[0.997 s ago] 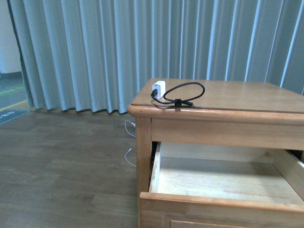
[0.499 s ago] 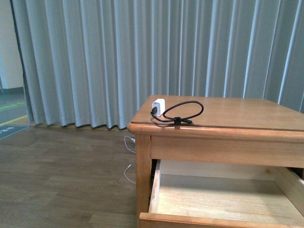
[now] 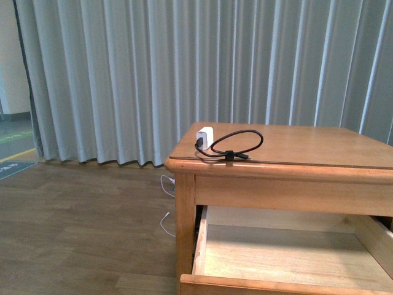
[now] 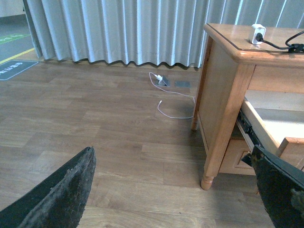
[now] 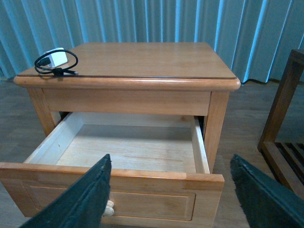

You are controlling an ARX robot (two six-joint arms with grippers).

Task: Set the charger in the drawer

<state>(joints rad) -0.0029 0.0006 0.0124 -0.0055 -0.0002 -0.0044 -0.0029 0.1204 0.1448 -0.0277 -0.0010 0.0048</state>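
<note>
Front and both wrist views, charger not yet picked up. The charger (image 3: 204,136) sits on the tabletop (image 3: 307,142) near its front left corner, with the white cube upright and the black cable looped beside it and bound by a tie. The drawer (image 3: 288,252) below is already drawn well out. It appears empty in the right wrist view, so the opening step is judged complete.

The left tool (image 4: 172,156) hangs low over the floor, off the tabletop's left side, with its fingers spread wide and nothing between them. The right tool (image 5: 170,159) is in front of the drawer, likewise spread and empty. Neither tool touches the charger.

The step in hand is judged to be the approach for pickup. The next move calls for one tool to rise to tabletop height and close on the cube or on the cable at the tie. The loop must come along without snagging on the tabletop edge. The left tool probably has the shorter path, though depth is hard to judge from these views.
</note>
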